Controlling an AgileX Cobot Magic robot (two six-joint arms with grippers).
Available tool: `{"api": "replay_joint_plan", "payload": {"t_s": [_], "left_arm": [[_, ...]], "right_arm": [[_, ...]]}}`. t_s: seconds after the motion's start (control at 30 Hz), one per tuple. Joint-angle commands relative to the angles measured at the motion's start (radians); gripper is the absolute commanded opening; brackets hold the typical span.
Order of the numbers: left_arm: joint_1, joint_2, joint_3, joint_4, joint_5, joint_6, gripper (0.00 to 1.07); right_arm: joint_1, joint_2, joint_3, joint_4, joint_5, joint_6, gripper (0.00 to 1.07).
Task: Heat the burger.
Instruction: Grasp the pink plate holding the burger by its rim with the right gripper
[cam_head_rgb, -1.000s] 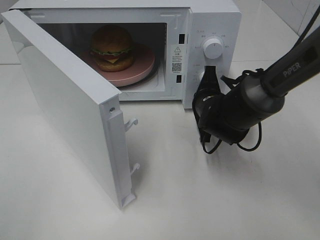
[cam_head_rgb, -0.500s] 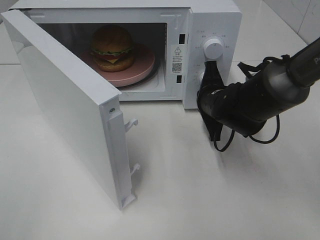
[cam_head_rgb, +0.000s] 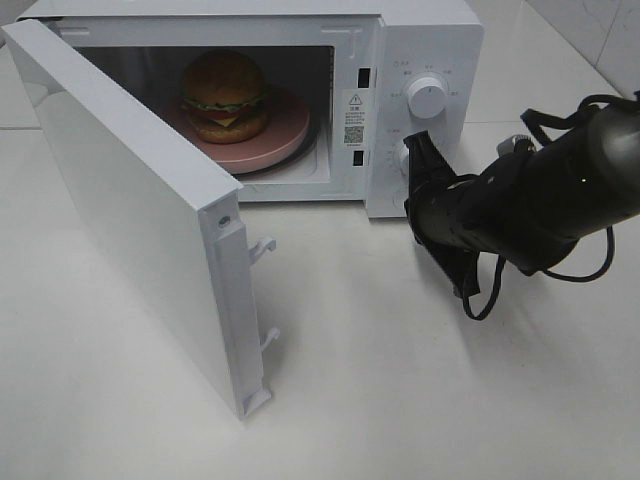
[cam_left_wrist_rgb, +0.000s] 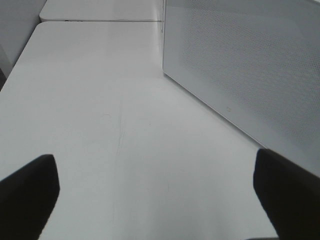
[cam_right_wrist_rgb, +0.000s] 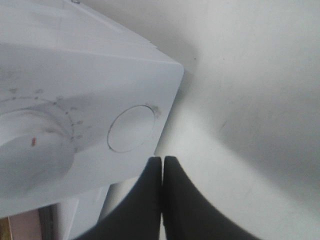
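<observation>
The burger (cam_head_rgb: 224, 95), with a glossy brown bun, lettuce and cheese, sits on a round pink plate (cam_head_rgb: 288, 135) inside the white microwave (cam_head_rgb: 430, 40), whose door (cam_head_rgb: 130, 210) stands wide open to the left. My right gripper (cam_head_rgb: 418, 148) is shut and empty, its tip at the control panel beside the lower knob (cam_head_rgb: 403, 155). In the right wrist view the shut gripper (cam_right_wrist_rgb: 162, 162) sits just off a flat round disc (cam_right_wrist_rgb: 131, 129) next to a dial (cam_right_wrist_rgb: 30, 150). My left gripper (cam_left_wrist_rgb: 155, 200) is open over bare table beside the microwave's perforated side (cam_left_wrist_rgb: 250, 75).
The upper knob (cam_head_rgb: 428, 96) is above my right gripper. The open door juts far out over the white table (cam_head_rgb: 400, 400) at front left. The black right arm (cam_head_rgb: 530, 205) and its loose cable (cam_head_rgb: 480, 300) lie to the right of the microwave.
The right arm has swung rightward and lower across the table, while its shut tip stayed at the control panel. The burger, plate and door have not moved.
</observation>
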Motion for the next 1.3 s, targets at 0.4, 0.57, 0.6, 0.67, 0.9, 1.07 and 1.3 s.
{"api": "replay_joint_plan", "payload": {"t_s": [0.4,0.57,0.6,0.67,0.9,1.07,1.3], "left_arm": [[0.000,-0.005,0.003,0.002,0.000,0.003,0.98],[0.000,-0.005,0.003,0.002,0.000,0.003,0.98],[0.000,-0.005,0.003,0.002,0.000,0.004,0.98],[0.000,-0.005,0.003,0.002,0.000,0.003,0.98],[0.000,-0.005,0.003,0.002,0.000,0.004,0.98],[0.000,-0.005,0.003,0.002,0.000,0.003,0.98],[0.000,-0.005,0.003,0.002,0.000,0.003,0.98]], "right_arm": [[-0.003,-0.149,0.022,-0.005,0.312,-0.484,0.00],[-0.040,-0.170,0.021,-0.006,0.462,-0.611,0.00],[-0.058,-0.180,0.021,-0.016,0.521,-0.657,0.00],[-0.072,-0.194,0.021,-0.037,0.579,-0.693,0.00],[-0.123,-0.245,0.021,-0.250,0.773,-0.686,0.00],[-0.143,-0.277,0.017,-0.401,0.860,-0.642,0.00],[-0.143,-0.296,-0.093,-0.780,1.108,-0.510,0.01]]}}
